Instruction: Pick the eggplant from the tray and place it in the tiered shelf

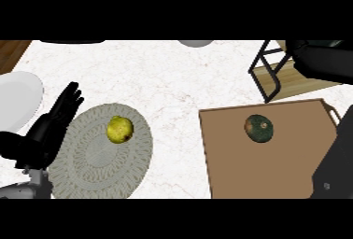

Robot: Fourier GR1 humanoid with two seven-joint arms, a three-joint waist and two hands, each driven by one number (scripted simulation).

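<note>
I see the eggplant [259, 128] lying on the brown tray [276, 172], toward its upper left part, untouched. My left hand [52, 123] rests well apart at the view's left, fingers straight and open, beside the round grey mat [89, 168] holding 1 yellow fruit [119, 129]. A dark shape at the right edge may be my right hand [338, 163]; I cannot tell its fingers. The tiered shelf [276, 74] stands beyond the tray.

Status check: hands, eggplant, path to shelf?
Left hand open, resting by woven mat. Right hand not identifiable. Eggplant untouched on tray. Tiered shelf beyond, nothing between.
</note>
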